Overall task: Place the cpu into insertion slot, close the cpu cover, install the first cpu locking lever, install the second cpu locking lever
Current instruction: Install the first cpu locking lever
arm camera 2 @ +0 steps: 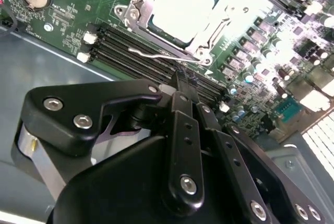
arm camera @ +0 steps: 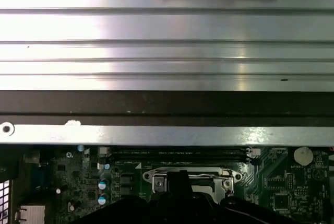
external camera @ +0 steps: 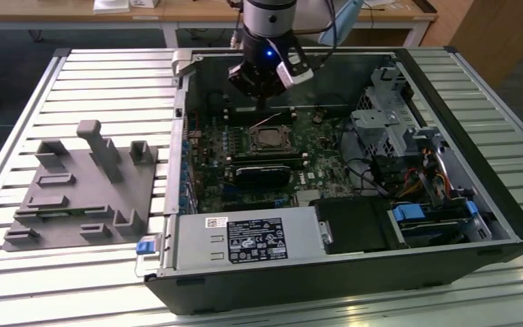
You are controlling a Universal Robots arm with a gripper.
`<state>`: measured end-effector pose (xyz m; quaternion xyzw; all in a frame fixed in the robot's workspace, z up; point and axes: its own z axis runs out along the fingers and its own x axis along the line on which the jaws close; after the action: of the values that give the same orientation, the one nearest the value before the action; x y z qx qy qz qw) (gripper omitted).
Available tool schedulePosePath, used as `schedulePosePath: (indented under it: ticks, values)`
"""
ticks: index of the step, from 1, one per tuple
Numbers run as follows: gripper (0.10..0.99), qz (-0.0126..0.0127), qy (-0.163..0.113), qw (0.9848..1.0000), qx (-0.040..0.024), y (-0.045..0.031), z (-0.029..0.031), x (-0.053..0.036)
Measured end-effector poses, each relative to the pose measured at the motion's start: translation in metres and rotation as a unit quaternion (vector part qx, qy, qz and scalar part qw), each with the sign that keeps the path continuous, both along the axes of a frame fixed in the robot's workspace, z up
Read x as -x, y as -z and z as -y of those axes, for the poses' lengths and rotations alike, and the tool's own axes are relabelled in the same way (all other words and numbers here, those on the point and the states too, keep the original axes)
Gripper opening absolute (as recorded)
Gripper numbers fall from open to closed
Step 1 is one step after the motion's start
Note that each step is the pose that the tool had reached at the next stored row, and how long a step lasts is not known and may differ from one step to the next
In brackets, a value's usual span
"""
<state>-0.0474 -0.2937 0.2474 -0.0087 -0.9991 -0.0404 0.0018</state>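
Slatted table (external camera: 498, 75): the whole job is carried on it.

Computer case (external camera: 334, 279): laid on its side with the panel off, likely so the socket (external camera: 269, 138) faces up and can be reached from above.

Grey holder block (external camera: 80, 184): set outside the case, well apart from the socket toward the exterior view's left. Its pockets are judged to be parking places for parts.

Green circuit board (external camera: 321, 178): lies flat on the case floor, and the socket is seated near its middle.

Gripper (external camera: 261, 102): held low inside the case, just beside the socket's far edge. In the second wrist view (arm camera 2: 181, 80) its tip is over the black memory slots next to the socket. The fingers (arm camera 2: 182, 125) are seen drawn together, and nothing is seen pinched between them.

Cover (arm camera 2: 136, 2): a silvery frame seen lying down flat on the socket, its window around the chip. It is judged closed.

Chip (arm camera 2: 182, 7): pale square face seen lying level inside the socket, framed by the cover window. That step is judged done.

Lever (arm camera 2: 151, 54): a thin wire seen running along the socket side nearest the gripper tip. Whether it is hooked down cannot be told. The closed tip so near it suggests a pushing stance, not a grasp.
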Motion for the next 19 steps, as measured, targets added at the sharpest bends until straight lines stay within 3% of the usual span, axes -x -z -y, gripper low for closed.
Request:
schedulePosePath:
  ticks: [5,19]
  values:
    - [0.106,0.0004,-0.023,0.9997,0.0000,0.0026,0.0000,-0.0014]
    - [0.106,0.0003,-0.024,0.9997,0.0009,0.0171,-0.0057,-0.0152]
